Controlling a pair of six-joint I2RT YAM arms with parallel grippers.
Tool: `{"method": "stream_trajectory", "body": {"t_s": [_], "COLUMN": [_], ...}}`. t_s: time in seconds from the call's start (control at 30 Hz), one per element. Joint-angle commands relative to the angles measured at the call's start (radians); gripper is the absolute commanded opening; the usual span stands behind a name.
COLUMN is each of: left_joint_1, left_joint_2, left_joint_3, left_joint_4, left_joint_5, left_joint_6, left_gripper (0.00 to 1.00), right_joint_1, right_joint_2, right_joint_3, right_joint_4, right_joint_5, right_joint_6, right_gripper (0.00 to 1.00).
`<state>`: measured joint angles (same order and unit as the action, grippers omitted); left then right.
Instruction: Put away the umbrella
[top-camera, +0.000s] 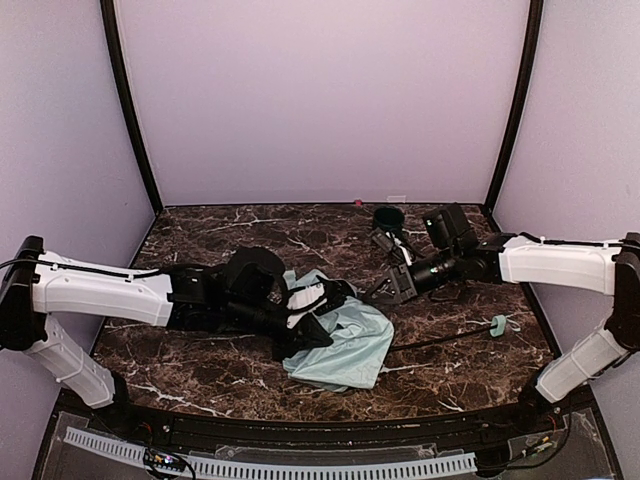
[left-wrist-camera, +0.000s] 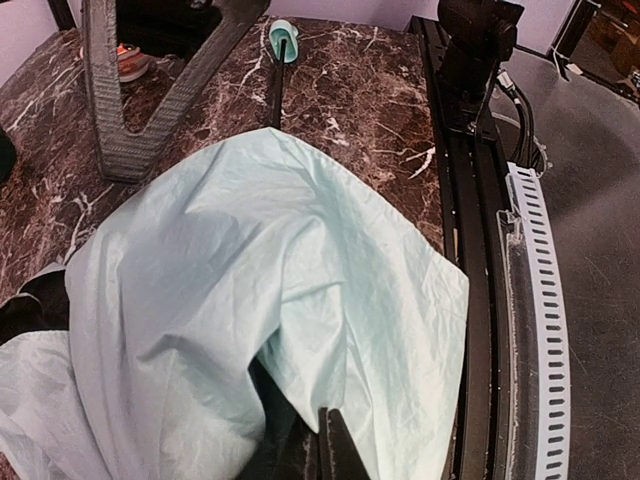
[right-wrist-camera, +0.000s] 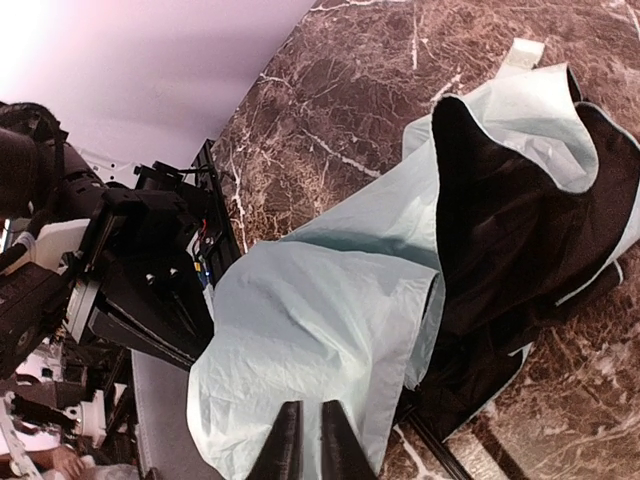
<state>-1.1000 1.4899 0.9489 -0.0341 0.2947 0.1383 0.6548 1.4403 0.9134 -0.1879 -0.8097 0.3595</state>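
The left claw is pressing shut, tips tucked under a fold of the umbrella lying crumpled on the bench just ahead; whether fabric is pinched cannot be told. The right claw is sitting almost closed, tips touching the canopy's edge; the handle is lying well to the right of it.
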Motion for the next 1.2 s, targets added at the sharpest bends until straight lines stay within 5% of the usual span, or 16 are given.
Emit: {"method": "stream_trajectory", "body": {"t_s": [0.0, 0.13, 0.27, 0.3, 0.4, 0.47, 1.03, 1.17], "left_joint_1": [-0.006, -0.005, -0.007, -0.008, -0.007, -0.007, -0.008, -0.008], "left_joint_2": [-0.067, -0.077, -0.069, -0.068, -0.068, -0.077, -0.215, -0.307], "left_joint_3": [-0.040, -0.056, -0.056, -0.055, -0.056, -0.062, -0.208, -0.249], "left_joint_4": [0.014, 0.021, 0.029, 0.029, 0.023, 0.017, -0.097, -0.021], "left_joint_5": [-0.040, -0.038, -0.037, -0.035, -0.043, -0.053, -0.031, 0.032], "left_joint_6": [0.015, 0.031, 0.037, 0.038, 0.040, 0.043, 0.021, 0.031], "left_gripper": [0.00, 0.00, 0.00, 0.00, 0.00, 0.00, 0.00, 0.00], "right_joint_1": [-0.004, -0.009, 0.042, 0.059, 0.064, 0.053, -0.133, -0.112], "right_joint_2": [-0.012, -0.003, 0.038, 0.048, 0.052, 0.037, 0.035, 0.048], "right_joint_3": [0.012, -0.007, -0.025, -0.017, 0.003, 0.015, -0.031, -0.039], "right_joint_4": [-0.054, -0.037, 0.045, 0.052, 0.030, -0.001, -0.005, 0.048], "right_joint_5": [0.026, 0.009, -0.077, -0.092, -0.096, -0.072, 0.003, -0.046], "right_joint_6": [-0.027, 0.009, 0.055, 0.054, 0.034, 0.016, -0.013, -0.003], "right_gripper": [0.24, 0.43, 0.46, 0.42, 0.09, 0.00, 0.00, 0.00]}}
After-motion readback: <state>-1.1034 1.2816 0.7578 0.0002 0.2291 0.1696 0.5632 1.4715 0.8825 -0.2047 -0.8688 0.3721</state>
